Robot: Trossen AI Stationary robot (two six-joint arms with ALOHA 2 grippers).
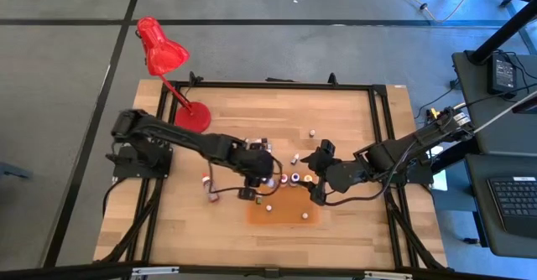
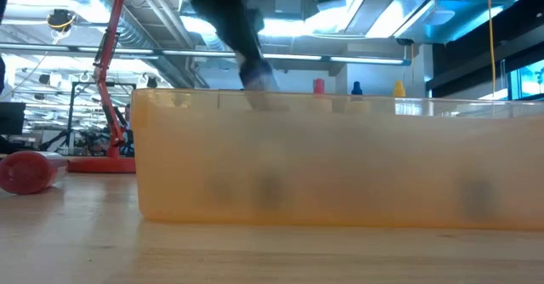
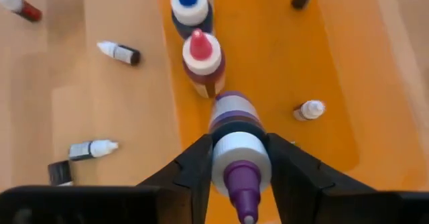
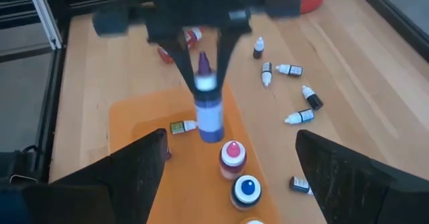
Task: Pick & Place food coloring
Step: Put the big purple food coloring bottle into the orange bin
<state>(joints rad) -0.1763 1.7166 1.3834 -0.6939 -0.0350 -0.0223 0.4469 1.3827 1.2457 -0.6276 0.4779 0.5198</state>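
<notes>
Over the bin: the left claw grips a purple bottle by its white collar, tip pointing up, base hanging over the orange bin
Neighbours: a red-tipped bottle and a blue-tipped bottle stand in a row right beside the held one, both upright in the bin
Right claw: the right claw hangs wide with nothing between its fingers, close by on the far side of the same row
Strays: small droppers lie scattered on the bare surface, outside the bin; a few more sit in the bin itself
Risk one: lowering at a slight slant could knock the red-tipped bottle, and it would likely topple the blue one behind it
Risk two: the grip sits high on a tall narrow bottle, so it may swing or land on an edge and tip when let go
Risk three: the two claws work very near each other; a sideways move by either could clip the other arm or sweep the standing bottles
</notes>
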